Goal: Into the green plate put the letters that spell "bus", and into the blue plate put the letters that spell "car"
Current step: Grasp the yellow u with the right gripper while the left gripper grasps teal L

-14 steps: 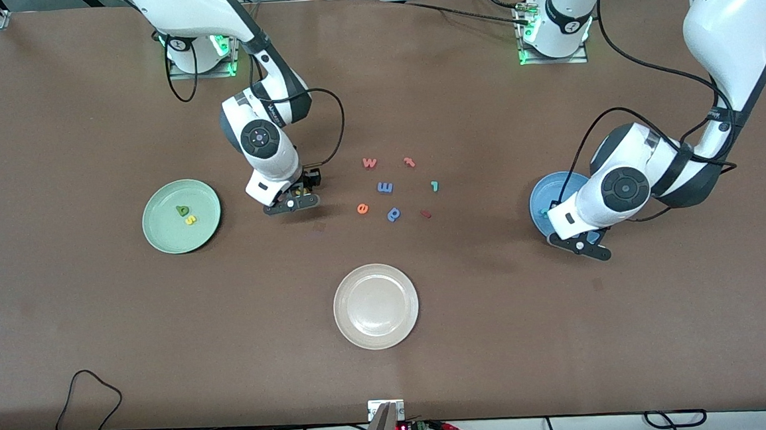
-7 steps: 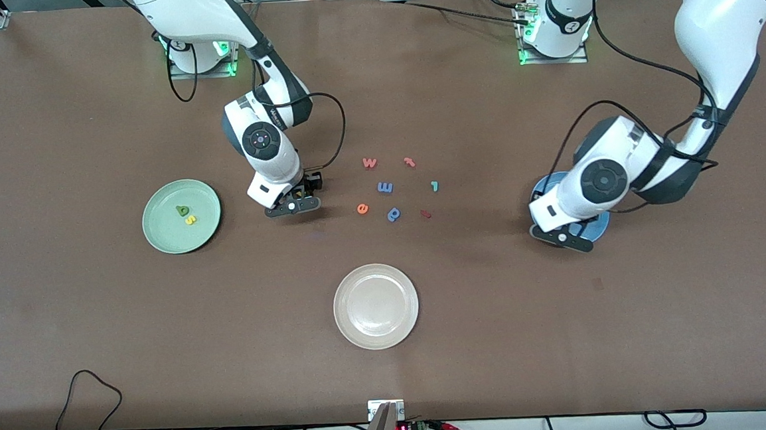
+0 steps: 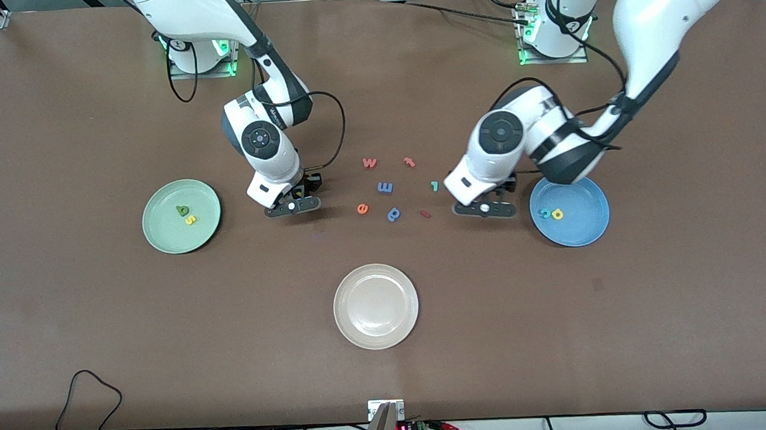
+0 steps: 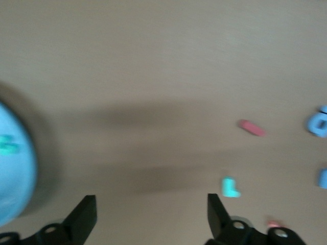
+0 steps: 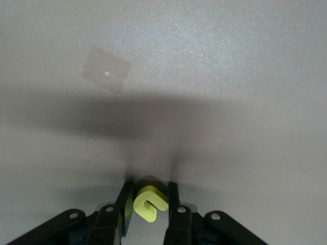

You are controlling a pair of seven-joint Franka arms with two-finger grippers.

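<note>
Front view: the green plate (image 3: 181,216) holds the dark green "b" (image 3: 183,210) and yellow "s" (image 3: 190,220); the blue plate (image 3: 570,211) holds the teal "c" (image 3: 544,213) and yellow "a" (image 3: 557,214); the teal "r" (image 3: 434,186) lies on the worktop (image 3: 97,325) between the plates, nearer the blue plate.

Left wrist view: the left pincer (image 4: 148,217) gapes wide and empty over bare worktop near the "r" (image 4: 230,187).

Right wrist view: the right pincer (image 5: 148,201) is clamped on the yellow "u" (image 5: 149,203), low at the worktop beside the green plate; by my reckoning, "u" and "r" remain.

b (image 3: 182,210), s (image 3: 190,220) on green plate (image 3: 162,238).
</note>
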